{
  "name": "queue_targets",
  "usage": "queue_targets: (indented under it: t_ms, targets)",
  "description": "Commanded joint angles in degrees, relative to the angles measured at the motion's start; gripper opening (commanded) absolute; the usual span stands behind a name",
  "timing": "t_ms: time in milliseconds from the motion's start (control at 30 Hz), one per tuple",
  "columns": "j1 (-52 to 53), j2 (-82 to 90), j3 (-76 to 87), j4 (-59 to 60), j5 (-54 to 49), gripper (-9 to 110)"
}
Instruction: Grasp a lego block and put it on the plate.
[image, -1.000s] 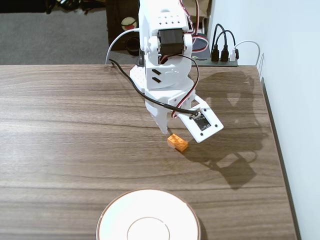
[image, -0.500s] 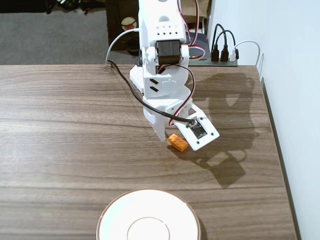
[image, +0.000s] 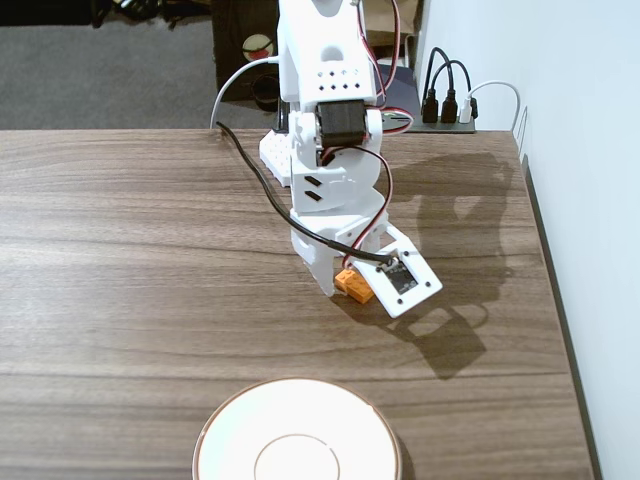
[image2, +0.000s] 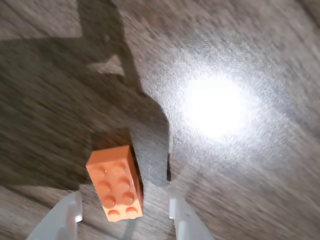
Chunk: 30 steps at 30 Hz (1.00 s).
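Note:
The orange lego block (image: 351, 285) lies studs-up on the wooden table, right under the white arm. In the wrist view the lego block (image2: 116, 182) sits between the two pale fingers, with a gap on each side. My gripper (image2: 125, 205) is open and low over the table, straddling the block's near end. From the fixed view the gripper (image: 345, 283) tips reach down around the block. The white plate (image: 230, 440) with its thin brown rim lies at the bottom edge of that view, well in front of the block.
The arm's black cable (image: 262, 185) loops over the table to the left of the arm. A power strip with plugs (image: 445, 108) sits beyond the table's far right corner. The table's right edge (image: 555, 300) runs close to a white wall.
The gripper has come down and slightly forward over the block, from hovering above it to having its fingers on either side. The block has stayed in place.

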Motion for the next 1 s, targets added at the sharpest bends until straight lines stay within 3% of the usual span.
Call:
queue_targets:
  t_ms: [0, 200, 600, 967]
  targets:
    - [-0.7, -0.3, -0.3, -0.6, 0.5, 20]
    - [-1.1, -0.6, -0.3, -1.2, 1.6, 8]
    - [-2.0, 1.8, 0.6, -1.2, 3.5, 7]
    - [-1.4, 16.3, -0.6, 3.7, 9.8, 7]
